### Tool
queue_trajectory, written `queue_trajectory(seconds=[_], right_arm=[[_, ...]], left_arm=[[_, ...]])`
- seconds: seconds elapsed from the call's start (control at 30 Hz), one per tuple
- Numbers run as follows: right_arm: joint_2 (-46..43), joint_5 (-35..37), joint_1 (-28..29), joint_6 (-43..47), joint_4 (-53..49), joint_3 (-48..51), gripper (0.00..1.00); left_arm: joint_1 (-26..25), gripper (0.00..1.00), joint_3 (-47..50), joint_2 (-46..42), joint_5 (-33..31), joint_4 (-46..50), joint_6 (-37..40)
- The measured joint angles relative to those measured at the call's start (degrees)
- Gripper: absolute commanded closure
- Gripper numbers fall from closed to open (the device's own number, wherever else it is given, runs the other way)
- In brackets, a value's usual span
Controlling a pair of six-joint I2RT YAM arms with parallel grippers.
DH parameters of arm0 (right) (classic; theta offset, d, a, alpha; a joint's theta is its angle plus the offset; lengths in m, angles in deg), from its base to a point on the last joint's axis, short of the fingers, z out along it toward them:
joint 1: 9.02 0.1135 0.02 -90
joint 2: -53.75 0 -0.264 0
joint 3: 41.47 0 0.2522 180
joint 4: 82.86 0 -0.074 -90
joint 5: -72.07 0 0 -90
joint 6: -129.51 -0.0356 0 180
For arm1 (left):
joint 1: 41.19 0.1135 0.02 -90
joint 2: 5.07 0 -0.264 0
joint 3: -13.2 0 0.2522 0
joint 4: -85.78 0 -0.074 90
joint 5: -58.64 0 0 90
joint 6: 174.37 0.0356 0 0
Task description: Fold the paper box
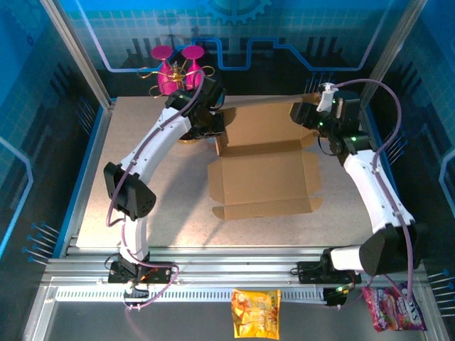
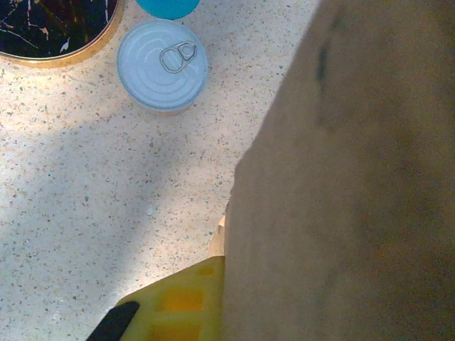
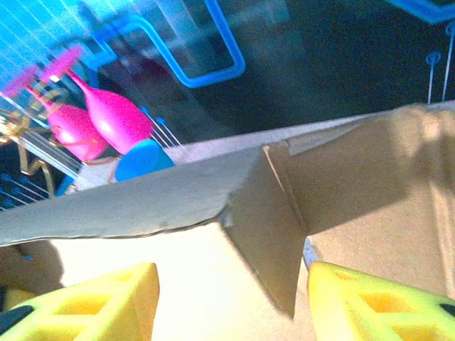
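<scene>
The paper box [image 1: 264, 177] is a brown cardboard sheet lying open mid-table, its rear panel raised between both arms. My left gripper [image 1: 204, 126] is at the panel's left end. In the left wrist view, cardboard [image 2: 341, 185] covers the right side and one yellow finger [image 2: 178, 305] presses against its edge, so the left gripper [image 2: 224, 284] is shut on the flap. My right gripper [image 1: 307, 114] is at the panel's right end. In the right wrist view, its yellow fingers [image 3: 106, 298] stand apart, and the box's folded side flap [image 3: 274, 234] hangs between them untouched, leaving the right gripper [image 3: 233, 277] open.
A sealed tin can [image 2: 162, 65], a black gold-rimmed dish [image 2: 50, 28] and a blue cup [image 3: 142, 160] stand left of the box. Pink glasses [image 1: 178, 67] are at the back edge. Two snack bags [image 1: 256, 312] [image 1: 394, 309] lie in front of the arm bases.
</scene>
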Motion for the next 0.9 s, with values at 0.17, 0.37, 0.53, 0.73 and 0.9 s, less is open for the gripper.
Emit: queue_trajectory(seconds=[0.17, 0.37, 0.53, 0.73, 0.9], right_arm=[[-8.3, -4.3, -9.8, -1.1, 1.3, 2.3, 0.41], [-7.4, -10.5, -14.6, -6.1, 6.2, 6.1, 0.42], [-0.2, -18.0, -19.0, -11.8, 11.8, 6.9, 0.44], [14.4, -37.2, -23.4, -29.8, 38.9, 8.3, 0.48], [25.1, -47.9, -23.6, -42.8, 57.4, 8.7, 0.47]], left_arm=[[0.9, 1.0, -0.9, 0.3, 0.6, 1.0, 0.9], [2.4, 1.0, -1.3, 0.4, 1.5, 1.2, 4.1], [4.1, 1.0, -1.3, 0.4, 3.0, 0.3, 8.0], [7.0, 1.0, -1.3, 0.6, 7.1, -0.8, 11.0], [9.2, 1.0, -1.3, 1.4, 10.7, -1.8, 12.6]])
